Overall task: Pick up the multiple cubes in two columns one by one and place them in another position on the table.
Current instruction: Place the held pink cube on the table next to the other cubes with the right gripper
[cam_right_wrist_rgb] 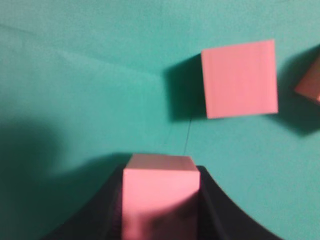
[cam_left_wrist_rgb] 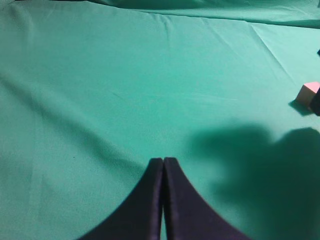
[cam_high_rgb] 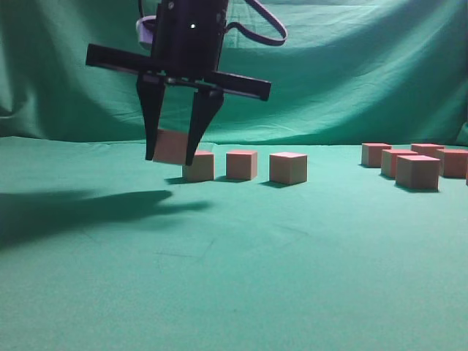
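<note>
Right hand: the black two-fingered hand (cam_high_rgb: 178,150) hangs above the left part of the teal-green cloth-covered surface (cam_high_rgb: 234,278), pinching one small matte pinkish-red block with paler tan sides (cam_high_rgb: 170,146) between its fingers; the right wrist view shows the same held block (cam_right_wrist_rgb: 160,200) wedged between the dark fingers.
Held block: lifted clear of the surface, just left of and slightly above the nearest resting block (cam_high_rgb: 200,167).
Row in the middle: three like blocks sit on the surface in a line, this nearest one, a second (cam_high_rgb: 241,164) and a third (cam_high_rgb: 288,168), each a little apart.
Group at far right: a cluster of more blocks (cam_high_rgb: 417,172) rests well apart from the row.
Left hand: its dark fingers (cam_left_wrist_rgb: 163,200) are pressed together over bare cloth, holding nothing; one block (cam_left_wrist_rgb: 307,93) shows at the right edge of its view.
Risk, collision: a descent straight down probably clears the nearest resting block, since there is a gap between them.
Risk, grip: the fingers reach down to near the block's bottom, so a knock is less likely to twist it loose.
Risk, release: dropping from this height would likely make the block tumble or roll into the row.
</note>
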You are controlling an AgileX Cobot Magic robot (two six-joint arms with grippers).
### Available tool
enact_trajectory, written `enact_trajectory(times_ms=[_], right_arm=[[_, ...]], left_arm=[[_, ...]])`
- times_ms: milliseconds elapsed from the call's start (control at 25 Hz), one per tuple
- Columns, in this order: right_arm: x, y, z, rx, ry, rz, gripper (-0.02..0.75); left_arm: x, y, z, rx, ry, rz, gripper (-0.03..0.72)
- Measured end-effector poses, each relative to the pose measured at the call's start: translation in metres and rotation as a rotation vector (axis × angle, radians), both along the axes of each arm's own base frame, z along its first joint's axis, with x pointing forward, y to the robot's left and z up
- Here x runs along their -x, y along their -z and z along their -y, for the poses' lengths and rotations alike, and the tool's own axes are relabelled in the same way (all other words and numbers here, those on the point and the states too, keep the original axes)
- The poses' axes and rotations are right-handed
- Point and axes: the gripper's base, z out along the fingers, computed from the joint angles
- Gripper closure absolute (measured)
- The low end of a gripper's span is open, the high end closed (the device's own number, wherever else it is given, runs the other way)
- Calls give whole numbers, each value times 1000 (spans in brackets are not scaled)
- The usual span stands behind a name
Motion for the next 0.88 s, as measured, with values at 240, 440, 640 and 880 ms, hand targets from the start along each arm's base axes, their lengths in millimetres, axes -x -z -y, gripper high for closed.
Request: enact_trajectory(times_ms=[240,440,640,880], right_arm=[[-4,11,0,33,-1,20,482],[-5,18,-3,29,5,7,482],[-5,20,-4,16,12,-6,482],[-5,20,-5,6,13,-3,482]], left_arm=[[0,0,0,0,0,0,688],[0,0,0,0,0,0,688],[0,0,0,0,0,0,688],[0,0,0,0,0,0,688]])
